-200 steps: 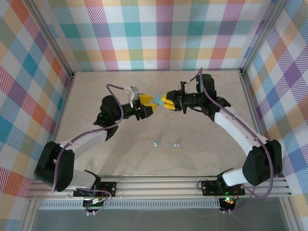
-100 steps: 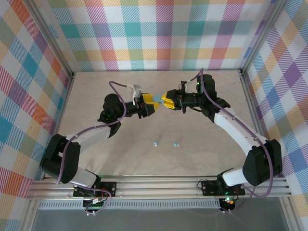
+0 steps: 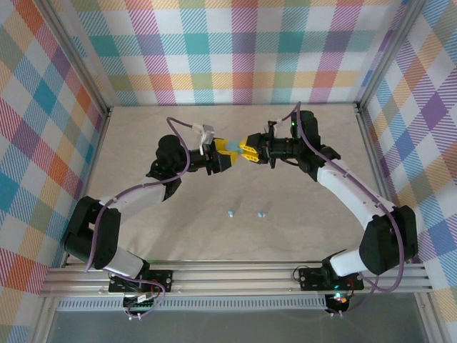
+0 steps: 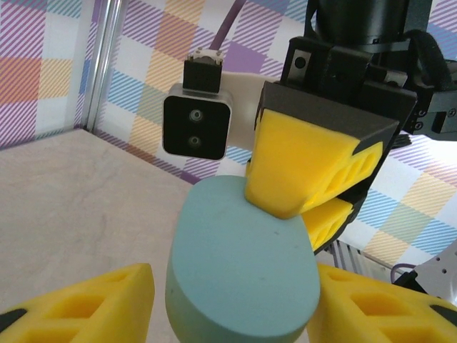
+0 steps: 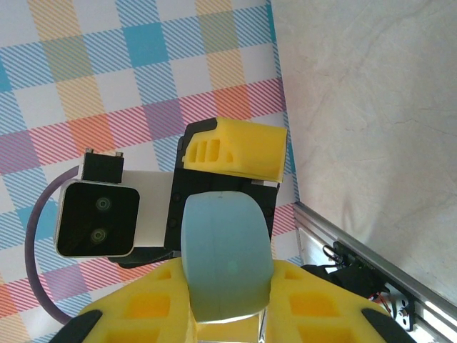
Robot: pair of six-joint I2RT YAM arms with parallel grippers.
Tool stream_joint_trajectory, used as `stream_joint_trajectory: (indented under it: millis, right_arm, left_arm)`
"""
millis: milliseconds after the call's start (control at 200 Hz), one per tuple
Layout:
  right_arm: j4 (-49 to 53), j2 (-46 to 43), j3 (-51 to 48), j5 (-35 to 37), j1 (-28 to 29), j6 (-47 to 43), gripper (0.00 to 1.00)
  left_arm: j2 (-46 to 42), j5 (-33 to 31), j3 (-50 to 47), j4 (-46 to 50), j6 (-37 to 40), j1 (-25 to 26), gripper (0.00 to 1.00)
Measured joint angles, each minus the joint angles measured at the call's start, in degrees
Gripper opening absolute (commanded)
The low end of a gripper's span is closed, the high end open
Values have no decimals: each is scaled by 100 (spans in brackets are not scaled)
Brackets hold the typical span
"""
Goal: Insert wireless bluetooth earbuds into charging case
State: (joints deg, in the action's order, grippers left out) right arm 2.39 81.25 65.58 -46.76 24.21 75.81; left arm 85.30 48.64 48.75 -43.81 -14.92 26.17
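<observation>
Left gripper (image 3: 226, 153) is part open around the teal charging case (image 4: 243, 271), which is held in the air above the middle of the bench (image 3: 143, 136). The right gripper (image 3: 249, 151) pinches the opposite end of the case between its fingers. No open lid is visible. A first earbud (image 3: 230, 212) and a second earbud (image 3: 261, 214) lie loose near the middle of the bench's near edge, well apart from the case. Judged progress: early. Opening the case and seating each earbud remain.

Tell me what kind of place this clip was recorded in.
Probably a staged robot-recording cell, not a home: plaid-printed walls box in a beige tabletop, with an aluminium mounting rail along its near edge.
</observation>
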Motion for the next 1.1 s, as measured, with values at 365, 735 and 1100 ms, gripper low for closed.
stream_joint_trajectory:
  millis: [365,735,1100]
  right_arm:
    - [0,70,4,-15,-7,11,5]
    - [-52,70,4,-37,-7,136,5]
    - [-175,70,4,-37,-17,162,5]
  left_arm:
    - [15,17,0,68,195,4,39]
    - [15,9,0,55,214,4,50]
    - [17,-2,-2,63,258,4,23]
